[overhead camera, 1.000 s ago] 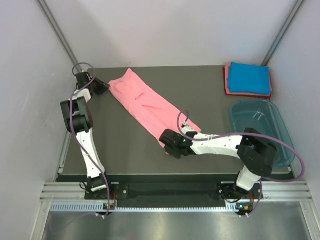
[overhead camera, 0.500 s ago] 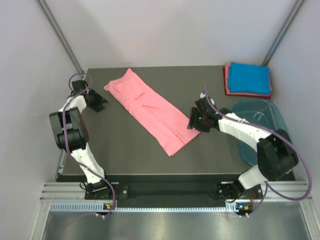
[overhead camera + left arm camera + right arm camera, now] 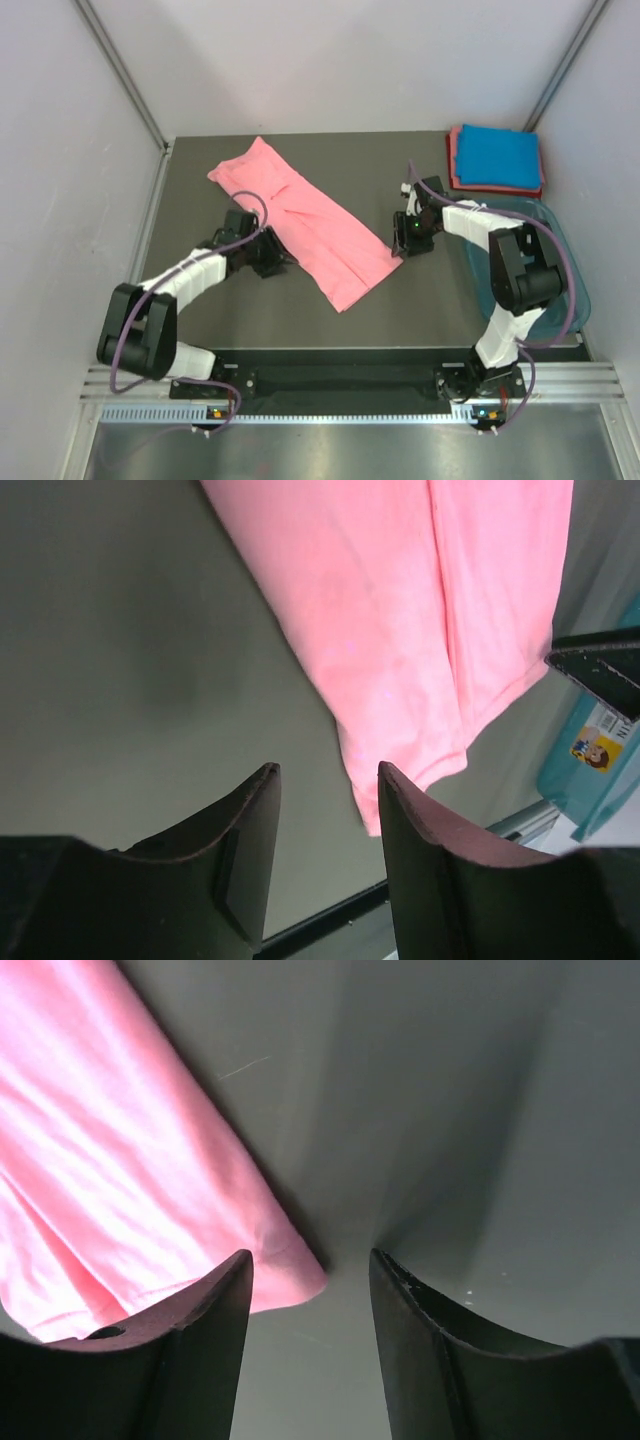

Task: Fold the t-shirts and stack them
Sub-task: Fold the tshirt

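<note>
Both the left gripper [image 3: 274, 260] and right gripper [image 3: 409, 238] have swung in beside the salmon-pink t-shirt [image 3: 312, 226], jaws parted and empty. We expect another fold next.

Left arm [image 3: 190, 275]: white shell links, black blocky joints between them. Right arm [image 3: 470, 220]: same build, white links, black joints. Purple-grey cable [image 3: 112, 370] runs in loose loops along each arm, from foot up to wrist. Bases [image 3: 195, 382]: small, black. Left fingers [image 3: 245, 850]: dark, almost black, matt, with curved inner edge and brownish tint on rim. Right fingers [image 3: 195, 1345]: same dark curved shape, small oval slot near one root.
</note>
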